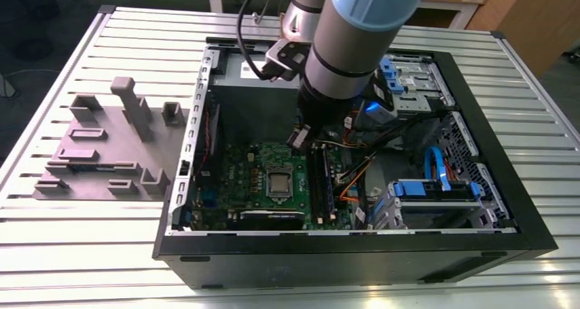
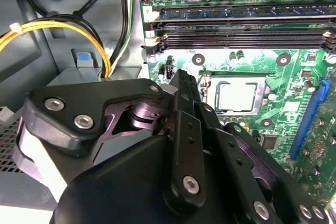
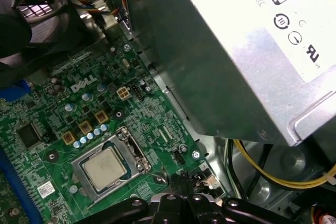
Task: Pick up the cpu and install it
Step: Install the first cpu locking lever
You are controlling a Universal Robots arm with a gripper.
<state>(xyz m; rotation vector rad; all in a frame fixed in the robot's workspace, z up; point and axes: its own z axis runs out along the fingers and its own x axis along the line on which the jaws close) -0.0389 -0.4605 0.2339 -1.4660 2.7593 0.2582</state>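
The small silvery square cpu (image 2: 237, 96) already sits in the green motherboard (image 3: 63, 119) socket, the black tool (image 2: 184, 85) pressed together, empty, just beside it.

My arm (image 1: 349, 44) came down steeply from the top of the exterior view, its pale blue joint cap uppermost and the grey tube below it. A black cable looped off the wrist, and the camera block sat on the side toward the exterior view's left. The gripper (image 1: 303, 136) hung at the bottom of the arm, pointing down. In the second wrist view I saw its black linkage bars and bolts up close, the fingers (image 2: 183, 85) drawn together to a narrow tip, holding nothing.
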